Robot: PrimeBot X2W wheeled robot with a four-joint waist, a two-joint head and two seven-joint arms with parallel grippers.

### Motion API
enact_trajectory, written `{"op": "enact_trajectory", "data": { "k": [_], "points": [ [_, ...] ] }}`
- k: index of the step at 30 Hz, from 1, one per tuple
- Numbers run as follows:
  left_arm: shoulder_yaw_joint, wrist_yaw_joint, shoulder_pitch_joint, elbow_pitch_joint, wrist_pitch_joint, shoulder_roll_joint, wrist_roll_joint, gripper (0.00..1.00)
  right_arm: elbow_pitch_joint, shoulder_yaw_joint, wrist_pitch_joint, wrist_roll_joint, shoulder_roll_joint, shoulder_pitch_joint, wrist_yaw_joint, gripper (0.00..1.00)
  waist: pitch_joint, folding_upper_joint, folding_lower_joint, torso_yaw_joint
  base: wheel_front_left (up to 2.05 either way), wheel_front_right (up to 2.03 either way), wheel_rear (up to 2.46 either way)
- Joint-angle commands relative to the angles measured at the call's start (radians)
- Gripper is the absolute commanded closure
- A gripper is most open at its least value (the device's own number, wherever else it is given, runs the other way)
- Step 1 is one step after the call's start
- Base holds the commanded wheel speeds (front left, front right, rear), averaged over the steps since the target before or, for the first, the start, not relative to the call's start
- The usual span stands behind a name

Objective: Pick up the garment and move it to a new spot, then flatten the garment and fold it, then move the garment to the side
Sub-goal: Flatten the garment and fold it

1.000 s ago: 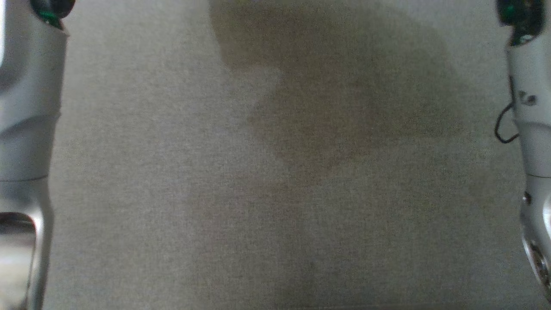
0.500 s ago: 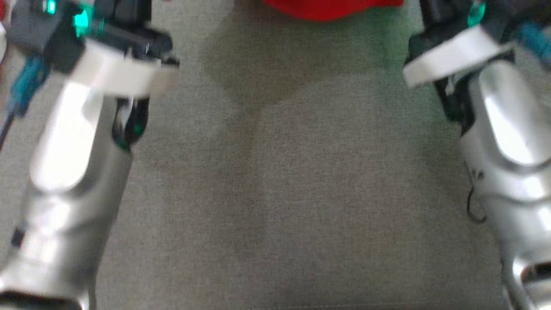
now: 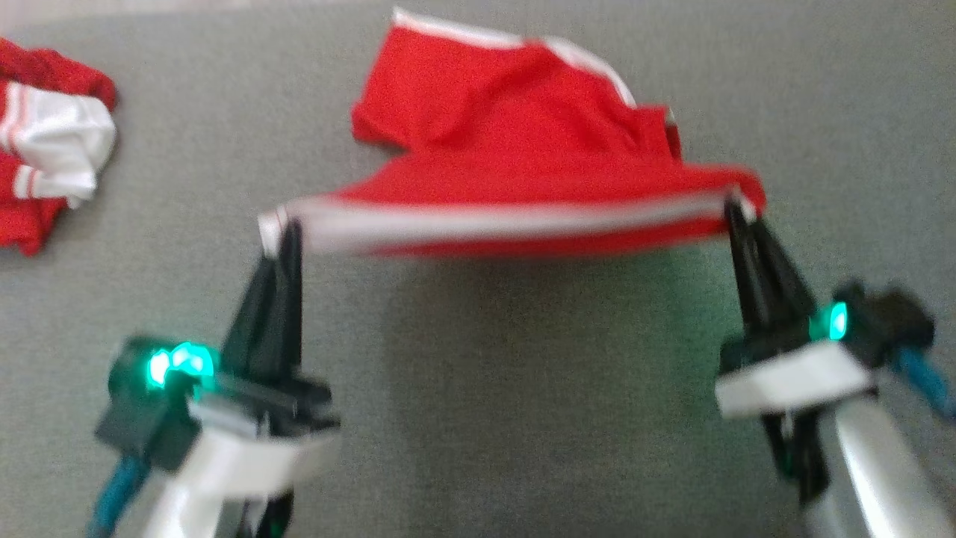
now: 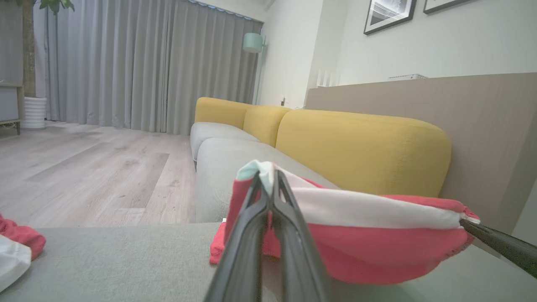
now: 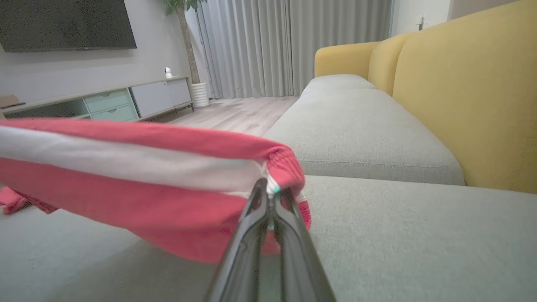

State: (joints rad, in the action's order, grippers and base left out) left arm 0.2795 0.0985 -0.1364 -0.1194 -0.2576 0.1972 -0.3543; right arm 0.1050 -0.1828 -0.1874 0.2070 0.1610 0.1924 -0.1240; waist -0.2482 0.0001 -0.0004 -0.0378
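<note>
Two grips: left hand (image 3: 290,228) and right hand (image 3: 733,203) clamp the garment (image 3: 515,127) stretched over the sofa (image 3: 523,418).

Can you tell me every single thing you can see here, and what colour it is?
garment: one, red with a white band, front edge lifted, the rest lying on the seat
second garment: one, red and white, crumpled at the seat's left
sofa seat: one, grey, under both garments
back cushions: three, yellow, along the sofa's back
curtains: one set, grey, at the room's far end
floor: one, pale wood, beside the sofa
television: one, black, on the wall
left end effector: one, dark, shut on the garment's left corner
right end effector: one, dark, shut on its right corner
</note>
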Motion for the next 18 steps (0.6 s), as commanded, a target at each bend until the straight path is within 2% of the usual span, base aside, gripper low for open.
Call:
{"op": "enact_trajectory", "data": {
  "k": [1,6,10,13,18],
  "points": [
    [-0.036,0.003,-0.003,-0.045,-0.004,0.022,0.009,1.0,-0.049,-0.015,0.006,-0.001,-0.017,-0.024,-0.007,1.0,0.058,-0.0001,0.0004,-0.017,0.0,0.0,0.0],
    [-0.043,-0.014,0.185,-0.141,-0.004,0.025,0.019,1.0,-0.232,0.026,0.072,-0.02,-0.065,-0.277,-0.007,1.0,0.121,-0.0001,0.0004,-0.021,0.0,0.0,0.0],
    [-0.04,-0.027,0.277,-0.213,0.005,0.042,0.024,1.0,-0.363,0.031,0.122,-0.041,-0.078,-0.407,-0.007,1.0,0.139,-0.0001,0.0004,-0.012,0.0,0.0,0.0],
    [-0.034,-0.025,0.296,-0.232,0.046,0.051,0.003,1.0,-0.419,0.02,0.161,-0.037,-0.085,-0.447,-0.007,1.0,0.131,-0.0001,0.0004,-0.002,0.0,0.0,0.0],
    [-0.013,0.002,0.199,-0.144,0.097,0.075,-0.035,1.0,-0.398,0.015,0.205,-0.05,-0.095,-0.414,-0.007,1.0,0.098,-0.0001,0.0004,0.012,0.0,0.0,0.0]
  ]
}}
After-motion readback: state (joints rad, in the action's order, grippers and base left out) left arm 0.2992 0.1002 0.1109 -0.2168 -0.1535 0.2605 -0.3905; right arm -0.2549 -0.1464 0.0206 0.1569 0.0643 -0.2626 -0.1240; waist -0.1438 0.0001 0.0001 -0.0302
